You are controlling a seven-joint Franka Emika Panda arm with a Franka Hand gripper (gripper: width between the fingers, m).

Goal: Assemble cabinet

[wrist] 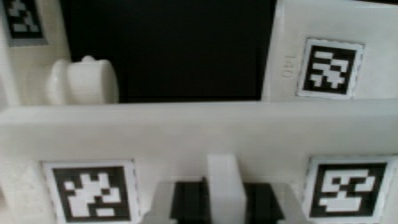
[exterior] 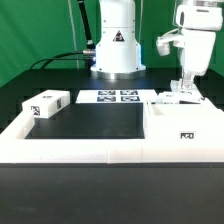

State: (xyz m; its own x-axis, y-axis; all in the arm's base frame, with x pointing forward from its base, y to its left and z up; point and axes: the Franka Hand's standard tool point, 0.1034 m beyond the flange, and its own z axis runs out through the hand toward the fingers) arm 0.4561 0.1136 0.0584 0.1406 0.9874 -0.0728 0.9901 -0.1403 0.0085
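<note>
Boxy matte-white cabinet body (exterior: 186, 128) (wrist: 178, 130) of tagged panels, at the exterior view's right of the black tabletop (exterior: 95, 125), against the long white border rail (exterior: 90, 150). Clamped from above on its thin upright panel edge: white two-finger gripper (exterior: 183, 95) (wrist: 222, 198). Well apart, toward the exterior view's left: loose white tagged block (exterior: 45, 104).

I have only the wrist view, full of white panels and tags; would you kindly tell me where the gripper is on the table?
Observer: The gripper hangs low over the back edge of the cabinet box, at the exterior view's right.
Operator: Are any parts lying elsewhere?
Observer: One tagged white block lies apart at the exterior view's left.
Operator: What is between them?
Observer: The marker board, lying flat.
</note>
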